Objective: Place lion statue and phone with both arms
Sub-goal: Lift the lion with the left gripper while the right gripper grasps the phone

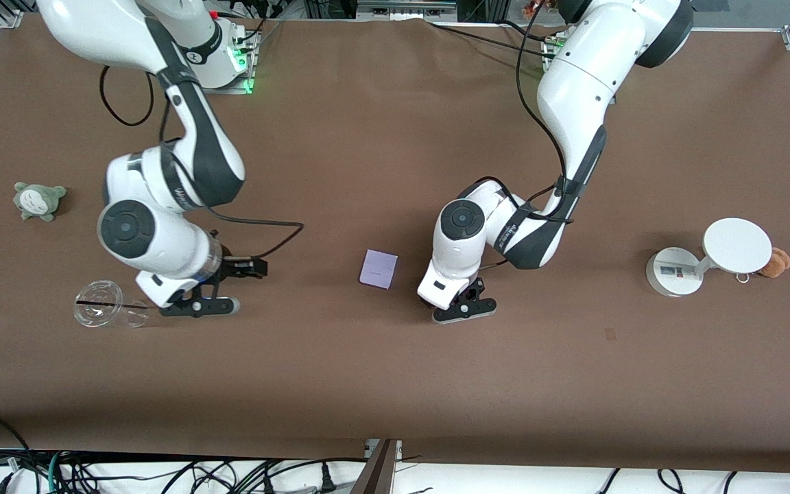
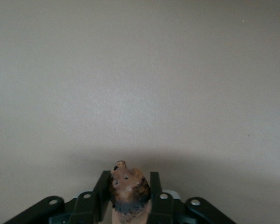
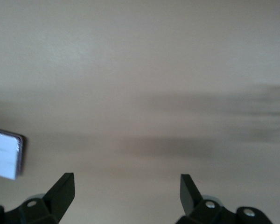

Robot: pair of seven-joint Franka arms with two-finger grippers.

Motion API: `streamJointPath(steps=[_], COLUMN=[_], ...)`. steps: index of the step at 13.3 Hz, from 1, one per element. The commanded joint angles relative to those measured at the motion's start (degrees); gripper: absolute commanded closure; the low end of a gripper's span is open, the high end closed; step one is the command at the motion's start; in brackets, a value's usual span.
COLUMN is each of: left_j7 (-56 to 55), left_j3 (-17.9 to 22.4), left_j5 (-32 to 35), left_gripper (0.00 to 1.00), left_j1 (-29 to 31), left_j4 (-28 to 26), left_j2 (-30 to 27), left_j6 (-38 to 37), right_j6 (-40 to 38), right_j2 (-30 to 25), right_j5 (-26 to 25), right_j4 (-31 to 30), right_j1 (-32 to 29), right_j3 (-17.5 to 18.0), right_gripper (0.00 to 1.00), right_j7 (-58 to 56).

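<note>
The lion statue, orange-brown with a dark mane, is pinched between the black fingers of my left gripper, which is shut on it. In the front view the left gripper is low at the table and hides the statue. The phone, a flat pale lavender rectangle, lies on the brown table beside that gripper, toward the right arm's end. My right gripper is open with nothing between its fingers. The right wrist view catches the phone at its edge.
A clear plastic cup lies on its side next to the right gripper. A grey-green plush sits near the right arm's end. A white round stand and a brown plush are at the left arm's end.
</note>
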Motion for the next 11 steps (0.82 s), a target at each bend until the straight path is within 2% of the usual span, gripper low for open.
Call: streamJointPath(steps=[1,4,8,11], left_j7=[-0.3,5.3,14.27,22.26], left_j3=[0.04,-0.41,-0.58,-1.72], left_j5=[2.02,1.58,1.49,1.49], left_gripper=[1.0,1.0,1.0,1.0], left_j1=[2.32,5.93,11.99,19.1], left_j4=[-0.67,-7.43,-17.19,-25.27], left_j2=[-2.32,-8.13,-16.39,-18.43], left_j6=[-0.9,-0.82,0.06,9.69], right_j6=[5.66,12.24,25.95,28.62], right_j2=[3.06,6.04,13.25,15.81], right_j5=[0.55,0.29,-0.77,-4.88], right_j4=[0.42,0.5,1.12,1.47], right_j1=[4.87,9.44,15.07,17.63], right_j3=[-0.23,-0.23,-0.66,-0.93], right_gripper=[0.0,0.0,0.0,0.0], right_j7=[9.47,18.71,32.16,39.55])
